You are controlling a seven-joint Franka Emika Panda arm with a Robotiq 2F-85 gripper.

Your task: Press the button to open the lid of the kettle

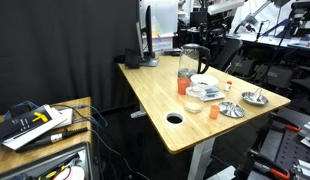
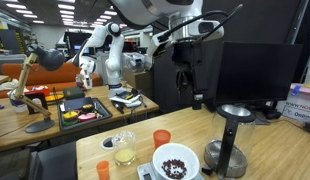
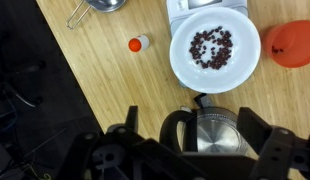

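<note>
Your hand (image 3: 193, 120) is wide open and holds nothing. In the wrist view its fingers stand on either side of the kettle (image 3: 210, 140), above it and not touching it. The kettle stands upright on the tabletop (image 3: 95, 90), at 6 o'clock from the white bowl (image 3: 215, 48) of dark pieces, with the orange cup (image 3: 293, 42) toward 1 o'clock. The lid (image 2: 235, 112) sits flat and closed. The handle (image 3: 175, 128) lies at 9 o'clock of the lid. The button probably sits where the two meet, but the views do not resolve it. The hand is high and off to one side of the kettle, and must move across before the descent. The press is not yet begun. Push vertically, so the kettle does not tip toward the bowl.
</note>
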